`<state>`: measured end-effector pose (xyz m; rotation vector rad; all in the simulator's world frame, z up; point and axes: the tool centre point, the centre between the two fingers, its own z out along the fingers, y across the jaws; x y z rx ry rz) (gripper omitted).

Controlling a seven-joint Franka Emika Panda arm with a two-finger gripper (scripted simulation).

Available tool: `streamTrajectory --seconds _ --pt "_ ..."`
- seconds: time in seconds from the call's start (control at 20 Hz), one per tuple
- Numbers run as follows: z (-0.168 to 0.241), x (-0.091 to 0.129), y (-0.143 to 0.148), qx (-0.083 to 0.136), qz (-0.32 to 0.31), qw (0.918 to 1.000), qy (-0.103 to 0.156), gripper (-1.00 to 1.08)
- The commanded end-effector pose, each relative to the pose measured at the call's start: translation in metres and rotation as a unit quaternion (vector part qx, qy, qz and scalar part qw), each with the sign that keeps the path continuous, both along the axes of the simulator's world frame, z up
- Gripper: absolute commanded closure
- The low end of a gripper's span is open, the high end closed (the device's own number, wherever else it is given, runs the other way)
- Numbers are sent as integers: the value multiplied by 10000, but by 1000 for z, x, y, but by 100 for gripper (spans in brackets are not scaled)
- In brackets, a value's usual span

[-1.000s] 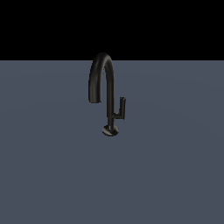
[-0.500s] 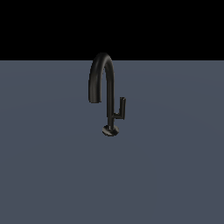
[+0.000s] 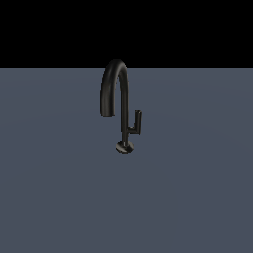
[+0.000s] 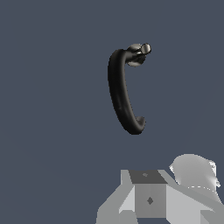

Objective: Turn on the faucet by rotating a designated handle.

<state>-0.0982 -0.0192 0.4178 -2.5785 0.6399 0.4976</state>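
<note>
Approaching the handle (image 3: 137,122) is the step in hand, judged from how far the arm sits from it: the exterior view shows no arm at all, and the wrist view looks down on the faucet (image 4: 121,94) from well above. You will find the faucet standing upright on the plain grey desk (image 3: 59,197), near the middle of the exterior view, with its arched spout curving toward the exterior view's left and its small round base disc resting on the surface. The handle projects from the stem on the exterior view's right, a short stub ending in a straight upright bar, just above the base. In the wrist view the spout arch and the base are clearly separable; the handle is foreshortened but can be picked out there. The end effector (image 4: 151,199) appears at the bottom edge of the wrist view, but you cannot tell whether it is wide or narrow. Bring it down beside the stem on the handle side, keep clear of the spout arch, and set the contact against the bar rather than the stub so that the push turns the bar about the stem. No brand, label or writing is legible on any surface.
</note>
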Motion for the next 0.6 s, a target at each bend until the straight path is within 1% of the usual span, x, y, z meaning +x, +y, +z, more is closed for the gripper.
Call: streamTrajectory --seconds 0.0,0.15,0.3,0.45,0.55 --pt "-10 14 -4 241 -248 9992 196 108" --pt "-24 29 -9 536 -548 9961 435 108" --pt "-39 44 -14 840 -855 9905 680 108" --pt "-55 58 -20 1154 -1171 9820 933 108" --pt "-67 67 -24 1368 -1386 9746 1106 108"
